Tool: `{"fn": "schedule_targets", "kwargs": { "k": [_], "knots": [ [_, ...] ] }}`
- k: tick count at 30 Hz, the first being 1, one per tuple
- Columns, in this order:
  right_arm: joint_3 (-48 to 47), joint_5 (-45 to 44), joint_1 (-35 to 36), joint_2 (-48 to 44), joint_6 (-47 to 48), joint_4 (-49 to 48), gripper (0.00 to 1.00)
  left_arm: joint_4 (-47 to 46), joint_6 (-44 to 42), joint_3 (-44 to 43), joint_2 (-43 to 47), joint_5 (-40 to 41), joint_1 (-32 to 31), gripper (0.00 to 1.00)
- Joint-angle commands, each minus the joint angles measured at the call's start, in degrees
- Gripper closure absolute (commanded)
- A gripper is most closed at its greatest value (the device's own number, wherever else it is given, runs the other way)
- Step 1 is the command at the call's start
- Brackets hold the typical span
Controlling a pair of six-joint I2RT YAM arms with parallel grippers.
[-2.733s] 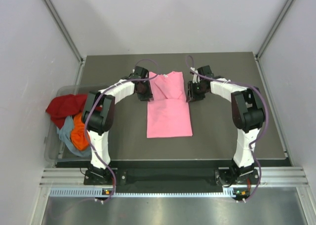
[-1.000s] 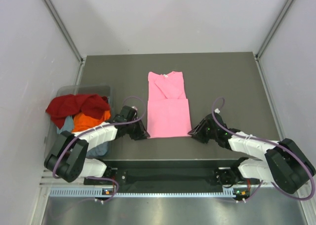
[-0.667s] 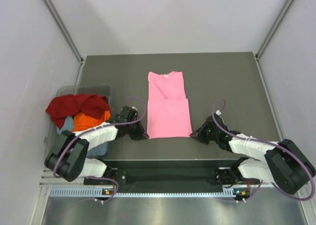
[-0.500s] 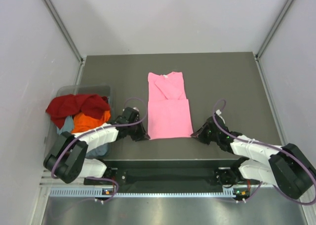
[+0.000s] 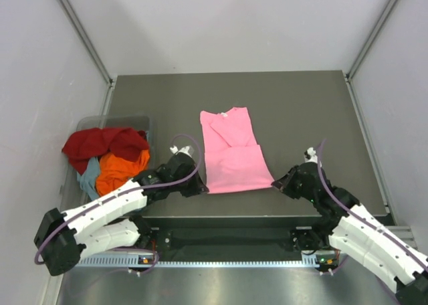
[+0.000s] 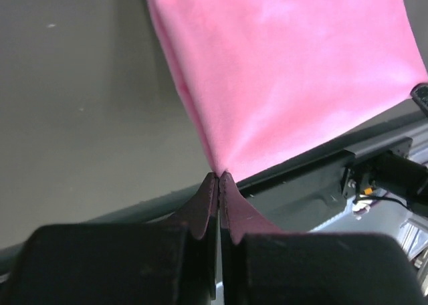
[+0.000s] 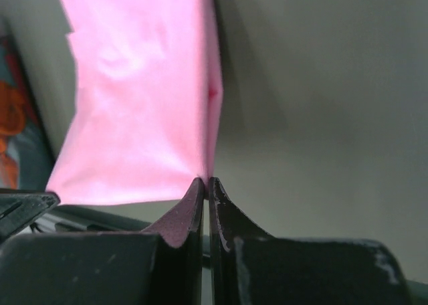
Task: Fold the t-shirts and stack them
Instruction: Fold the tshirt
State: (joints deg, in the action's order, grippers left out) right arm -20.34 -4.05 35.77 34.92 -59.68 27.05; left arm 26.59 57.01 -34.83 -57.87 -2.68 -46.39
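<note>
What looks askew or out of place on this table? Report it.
The pink t-shirt lies slightly crooked. Its near hem flares wider than the rest, with the corners pinched in the shut left claw and right claw. In the bin at left, the dark red t-shirt lies heaped and unfolded.

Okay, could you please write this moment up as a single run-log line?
stage: hem grasped | left gripper: shut on pink t-shirt, near-left corner | right gripper: shut on near-right corner | spare t-shirts: heaped in bin
</note>
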Motion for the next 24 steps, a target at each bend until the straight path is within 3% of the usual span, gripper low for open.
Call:
{"fn": "schedule_targets", "kwargs": {
  "k": [1, 6, 11, 24],
  "knots": [
    [-5.4, -2.0, 0.7, -4.7, 5.4, 8.3, 1.0, 6.5, 1.3, -4.7, 2.2, 4.6, -4.1, 1.0],
    [-11.9, -3.6, 0.7, -2.9, 10.6, 8.5, 1.0, 12.7, -2.5, -15.8, -0.9, 10.6, -6.3, 1.0],
    [-19.9, -3.9, 0.0, 8.0, 15.8, 4.4, 1.0, 15.2, -7.4, -24.5, -7.3, 13.5, -3.9, 1.0],
    [-44.7, 3.6, -9.2, 39.8, 34.4, -2.3, 1.0, 9.0, -19.0, -40.7, -29.0, 2.9, 17.5, 1.0]
  ]
}}
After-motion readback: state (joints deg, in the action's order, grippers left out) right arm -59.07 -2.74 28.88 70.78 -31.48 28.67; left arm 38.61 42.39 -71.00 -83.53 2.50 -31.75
